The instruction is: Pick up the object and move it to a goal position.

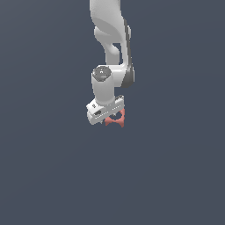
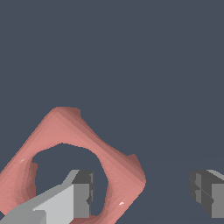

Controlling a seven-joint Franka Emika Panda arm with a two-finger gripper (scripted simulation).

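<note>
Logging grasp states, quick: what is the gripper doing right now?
Gripper: open, holding nothing; one finger sits in front of the red ring piece.

Plain dark slate-blue surface (image 1: 48, 176) fills both views, uniform, unmarked.

A plain, flat, dark blue-grey surface (image 1: 48, 176) fills the whole exterior view, with no visible edge or marking. Just below the centre of the frame, a small matte red piece (image 1: 117, 120) with a square ring top and pointed legs appears on it, half hidden.
</note>
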